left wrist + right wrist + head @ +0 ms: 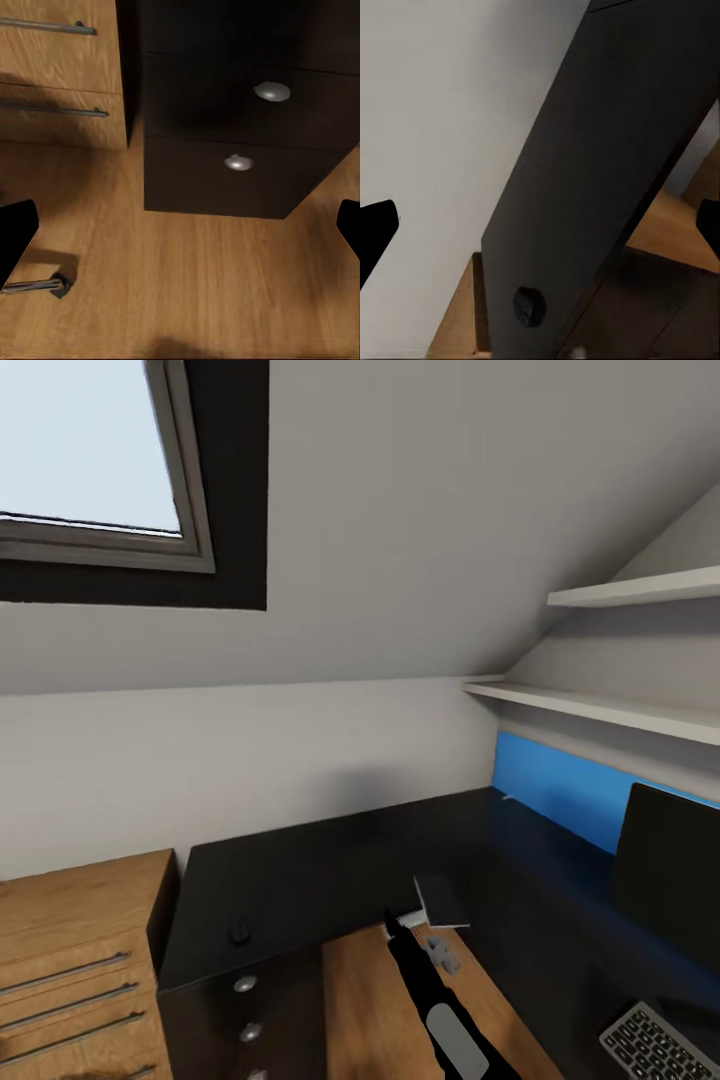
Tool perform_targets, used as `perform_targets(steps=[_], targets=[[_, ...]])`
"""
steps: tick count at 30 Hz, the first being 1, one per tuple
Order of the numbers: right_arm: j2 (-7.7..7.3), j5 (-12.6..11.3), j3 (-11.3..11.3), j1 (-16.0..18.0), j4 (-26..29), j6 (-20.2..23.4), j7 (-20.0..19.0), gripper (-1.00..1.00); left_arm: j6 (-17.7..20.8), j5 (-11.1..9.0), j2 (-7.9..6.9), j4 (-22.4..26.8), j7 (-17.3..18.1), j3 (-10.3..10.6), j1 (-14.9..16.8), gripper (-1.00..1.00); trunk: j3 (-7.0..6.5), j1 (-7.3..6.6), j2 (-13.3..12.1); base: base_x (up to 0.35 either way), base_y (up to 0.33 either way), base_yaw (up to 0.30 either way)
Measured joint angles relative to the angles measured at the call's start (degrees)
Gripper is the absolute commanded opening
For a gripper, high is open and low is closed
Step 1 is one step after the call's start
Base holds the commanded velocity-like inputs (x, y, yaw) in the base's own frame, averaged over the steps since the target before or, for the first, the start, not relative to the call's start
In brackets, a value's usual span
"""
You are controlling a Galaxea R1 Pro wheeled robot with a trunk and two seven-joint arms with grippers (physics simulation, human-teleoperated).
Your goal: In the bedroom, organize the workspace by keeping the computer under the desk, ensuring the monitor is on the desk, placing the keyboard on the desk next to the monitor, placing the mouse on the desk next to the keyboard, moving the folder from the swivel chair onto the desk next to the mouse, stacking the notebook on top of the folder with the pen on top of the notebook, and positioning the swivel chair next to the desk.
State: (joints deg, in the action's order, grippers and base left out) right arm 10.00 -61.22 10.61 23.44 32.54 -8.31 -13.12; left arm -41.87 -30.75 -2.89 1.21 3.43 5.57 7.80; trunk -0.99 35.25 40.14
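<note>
The desk has a glossy black top that bends round to the right. The small black mouse lies near its left front edge and also shows in the right wrist view. A dark grey notebook with white page edges lies at the desk's inner corner. My right gripper hovers just left of it, open, with nothing between its fingers. The monitor stands at the right, and the keyboard lies in front of it. My left gripper is open above the floor, facing the desk's drawer unit.
A light wooden chest of drawers stands against the desk's left side. A blue wall panel and two white shelves are behind the right wing. A chrome bar with a dark end lies on the wooden floor.
</note>
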Motion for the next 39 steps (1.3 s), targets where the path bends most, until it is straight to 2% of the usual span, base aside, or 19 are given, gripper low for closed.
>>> perform_targets(steps=[6, 16, 25, 28, 32, 35, 39], targets=[[0.0, 0.0, 0.0, 0.0, -0.4, 0.0, -0.1, 1.0, 0.0, 0.0, 0.0, 0.0, 0.0, 0.0, 0.0, 1.0, 0.19, -0.02, 0.0, -0.231, 0.0, 0.252], [0.0, 0.0, 0.0, 0.0, -0.6, 0.0, -0.1, 1.0, 0.0, -0.1, -0.03, 0.0, -0.1, 0.0, 0.0, 1.0, 0.77, -0.03, 0.0, -0.034, 0.0, 0.209], [0.0, 0.3, 0.0, 0.0, -1.7, -0.1, -0.1, 1.0, 0.0, -0.1, -0.05, 0.0, -0.1, 0.0, 0.0, 1.0, 1.01, -0.03, 0.0, -0.002, 0.0, 0.068], [0.0, 0.5, 0.0, 0.0, -5.0, -0.1, -0.1, 1.0, 0.0, -0.1, -0.06, 0.0, -0.1, 0.0, 0.0, 1.0, 1.03, -0.03, 0.0, 0.0, 0.0, 0.01], [0.0, 0.8, 0.0, 0.0, -12.2, -1.5, -0.1, 1.0, 0.0, -0.1, -0.02, 0.0, -0.1, 0.0, 0.0, 1.0, 1.04, -0.03, 0.0, 0.0, 0.0, 0.004], [0.0, 1.6, 0.0, 0.0, -14.1, -2.5, -0.1, 1.0, 0.0, -0.1, -0.04, 0.0, -0.1, 0.0, 0.0, 1.0, 1.03, -0.04, 0.0, 0.0, 0.0, 0.001], [0.0, 4.9, 0.3, 0.0, -16.1, -5.2, -0.1, 1.0, 0.0, -0.1, -0.05, 0.0, -0.1, 0.0, 0.0, 1.0, 1.03, -0.04, 0.0, 0.0, 0.0, 0.0]])
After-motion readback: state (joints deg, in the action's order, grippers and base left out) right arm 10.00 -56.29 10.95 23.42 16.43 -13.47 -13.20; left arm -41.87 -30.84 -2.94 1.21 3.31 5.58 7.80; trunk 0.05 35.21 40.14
